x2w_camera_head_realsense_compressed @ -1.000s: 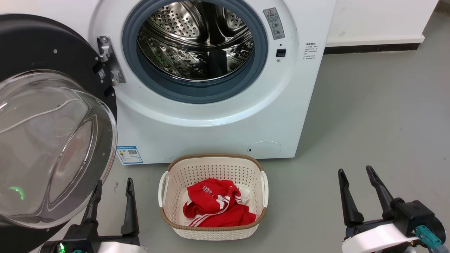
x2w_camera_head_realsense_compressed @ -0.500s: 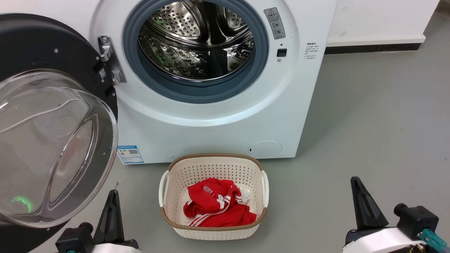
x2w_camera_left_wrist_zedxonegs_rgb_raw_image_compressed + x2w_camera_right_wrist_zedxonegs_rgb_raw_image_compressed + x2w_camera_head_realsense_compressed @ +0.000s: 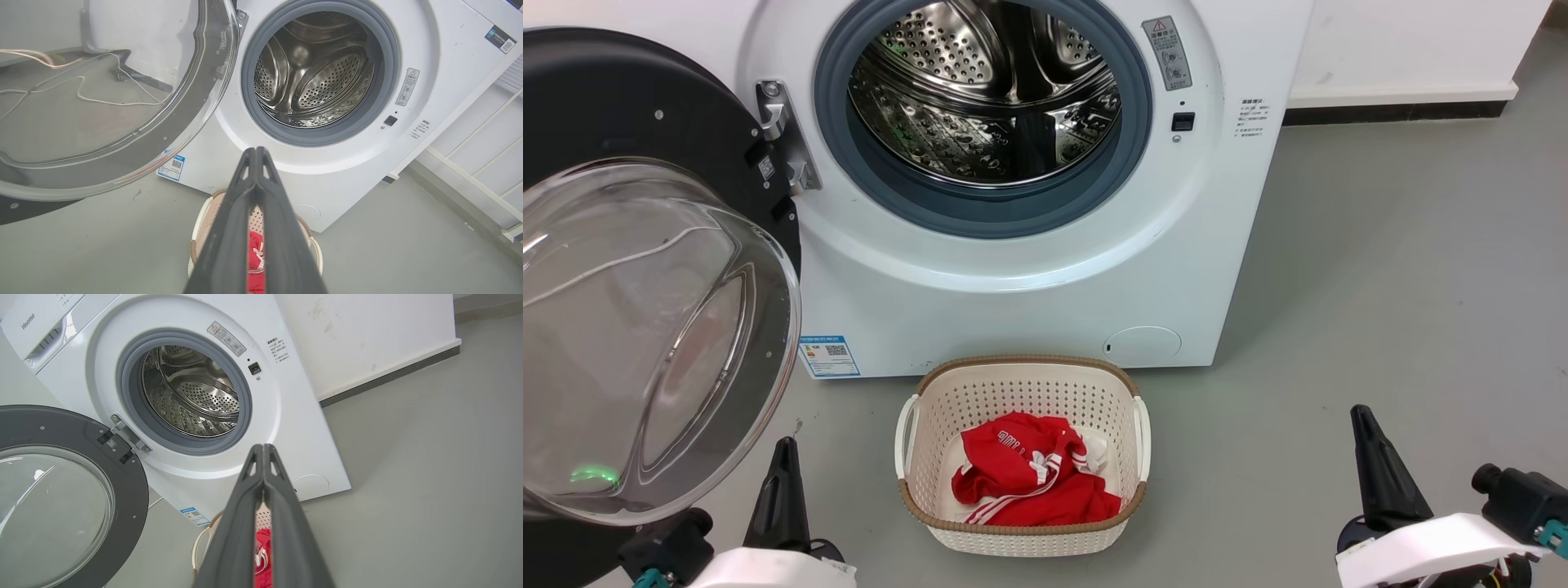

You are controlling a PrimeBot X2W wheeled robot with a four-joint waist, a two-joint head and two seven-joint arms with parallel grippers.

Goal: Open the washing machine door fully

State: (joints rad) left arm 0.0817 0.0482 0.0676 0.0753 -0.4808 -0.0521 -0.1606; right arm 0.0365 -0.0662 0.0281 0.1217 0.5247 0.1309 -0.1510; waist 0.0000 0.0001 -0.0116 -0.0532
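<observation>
The white washing machine (image 3: pixel 1013 278) stands with its steel drum (image 3: pixel 988 90) exposed. The washing machine door (image 3: pixel 645 98), a black disc with a bulging clear glass bowl (image 3: pixel 645 327), is swung out to the left on its metal hinge (image 3: pixel 784 135). My left gripper (image 3: pixel 786 447) is shut and empty at the lower left, just below and right of the glass bowl, apart from it. At the lower right my right gripper (image 3: pixel 1362 416) is shut on nothing, far from the door. In the wrist views the door (image 3: pixel 122 81) (image 3: pixel 122 469) lies to the left of the shut left gripper (image 3: pixel 255 152) and right gripper (image 3: pixel 262 448).
A beige laundry basket (image 3: pixel 1021 363) holding a red garment (image 3: pixel 1029 482) sits on the grey floor in front of the machine, between my grippers. Open floor (image 3: pixel 1380 286) stretches to the right up to a dark baseboard (image 3: pixel 1396 110). A white rack (image 3: pixel 470 171) stands beside the machine.
Both grippers have gone from open to shut and sunk lower in the head view. The door has kept its swung-out position; the camera has shifted slightly.
</observation>
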